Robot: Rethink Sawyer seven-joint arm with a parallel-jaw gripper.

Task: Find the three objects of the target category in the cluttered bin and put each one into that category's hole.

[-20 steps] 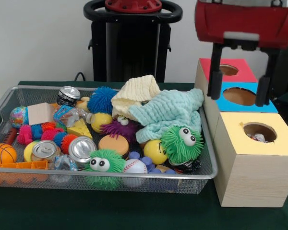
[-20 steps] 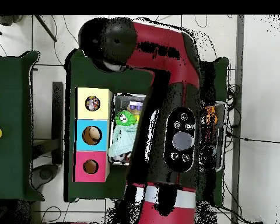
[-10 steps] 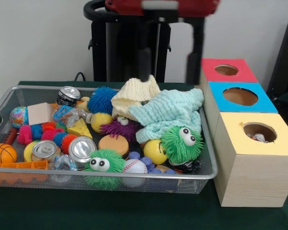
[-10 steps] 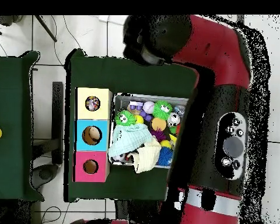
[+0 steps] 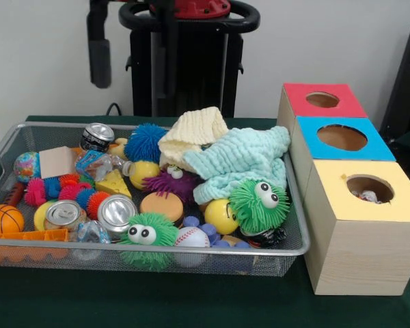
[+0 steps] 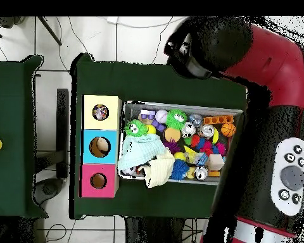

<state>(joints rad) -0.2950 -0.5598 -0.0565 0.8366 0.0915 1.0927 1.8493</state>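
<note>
The bin (image 5: 191,251) is a wide silver wire-mesh tray full of clutter; it also shows in the overhead view (image 6: 180,104). Three wooden boxes with round holes stand to its right: yellow (image 5: 365,225), blue (image 5: 342,154) and red (image 5: 297,96). The yellow box's hole (image 5: 369,188) holds something pale. My gripper (image 5: 135,82) hangs open and empty, high above the bin's front edge, near its middle, in front of the pedestal. In the overhead view the gripper shows too, with the arm (image 6: 268,95) over the bin's right side.
In the bin lie a mint cloth (image 5: 239,160), a cream cloth (image 5: 191,133), two green fuzzy toys with eyes (image 5: 260,203) (image 5: 147,236), silver cans (image 5: 116,212), a baseball (image 5: 191,237), a basketball (image 5: 3,219), fuzzy balls and a cheese wedge (image 5: 114,183).
My gripper has swept from above the boxes at the right across to the bin's front edge, still open and empty. Nothing in the bin has moved.
</note>
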